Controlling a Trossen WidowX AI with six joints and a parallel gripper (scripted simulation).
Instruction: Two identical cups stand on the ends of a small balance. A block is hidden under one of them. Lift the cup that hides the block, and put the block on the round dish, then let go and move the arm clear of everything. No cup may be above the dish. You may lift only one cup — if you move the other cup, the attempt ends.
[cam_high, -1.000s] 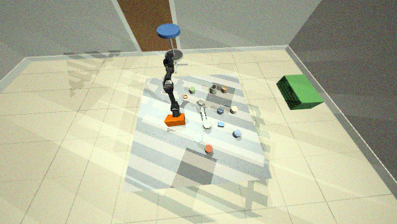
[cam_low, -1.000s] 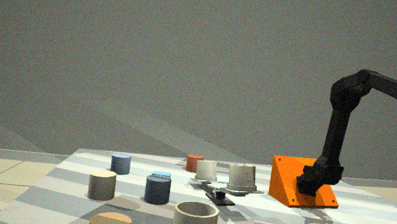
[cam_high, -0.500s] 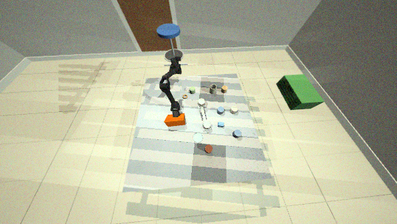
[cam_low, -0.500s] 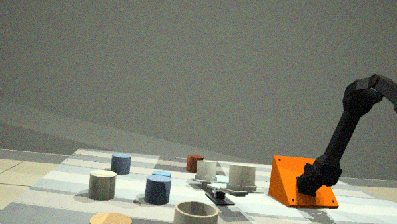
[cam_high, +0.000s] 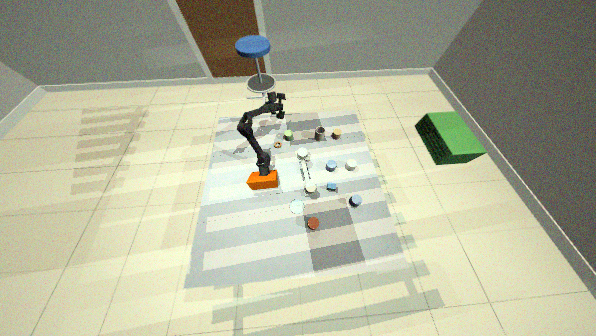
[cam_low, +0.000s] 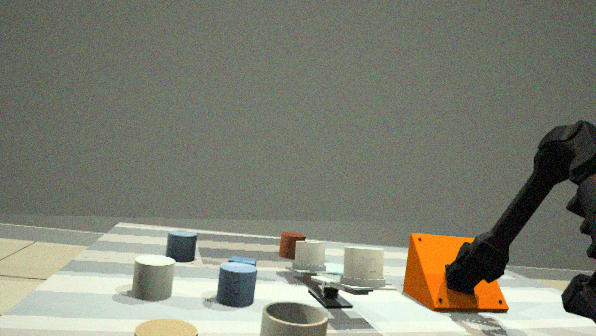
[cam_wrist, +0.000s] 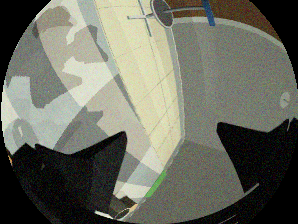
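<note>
Two whitish cups stand on the ends of the balance (cam_high: 306, 173) (cam_low: 331, 296). One cup (cam_high: 302, 153) (cam_low: 363, 265) is at the end toward the stool side, the other cup (cam_high: 310, 188) (cam_low: 310, 254) at the end toward the dish. No block shows under either cup. I cannot tell clearly which end hangs lower. The pale round dish (cam_high: 296, 206) (cam_low: 335, 268) lies on the mat with nothing seen on it. My gripper (cam_high: 283, 105) (cam_wrist: 174, 132) is open and empty, raised at the mat's back edge, away from both cups. In the exterior view it is largely cut off at the right.
A green cylinder (cam_high: 288, 135) and a small ring (cam_high: 278, 145) lie nearest the gripper. A grey open cup (cam_high: 320, 133) (cam_low: 295, 325), a tan cylinder (cam_high: 337, 133), blue cylinders (cam_high: 331, 165) (cam_high: 355, 200), a whitish cylinder (cam_high: 351, 164), a blue block (cam_high: 331, 186) and a red cylinder (cam_high: 313, 223) stand around the balance.
</note>
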